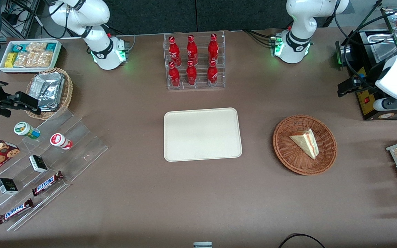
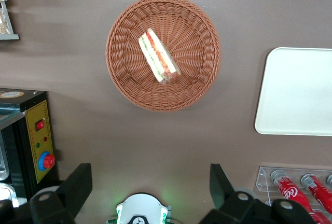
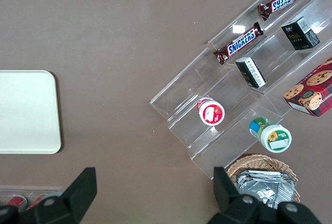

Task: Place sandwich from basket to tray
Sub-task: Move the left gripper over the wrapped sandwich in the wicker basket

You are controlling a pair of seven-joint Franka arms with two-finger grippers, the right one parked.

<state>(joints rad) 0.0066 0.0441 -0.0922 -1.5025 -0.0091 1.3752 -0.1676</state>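
Tool (image 2: 150,190) fingertips open, body cut off.

Six red bottles (image 1: 193,60) stand in a clear rack (image 1: 195,84); candy bars (image 1: 48,183) lie on acrylic steps (image 1: 78,144).

Bright and even from above; soft shadows on the tabletop (image 1: 143,193); green glow at arm bases; all sharp.

The end effector (image 2: 150,193) sits high above the table, open wide.
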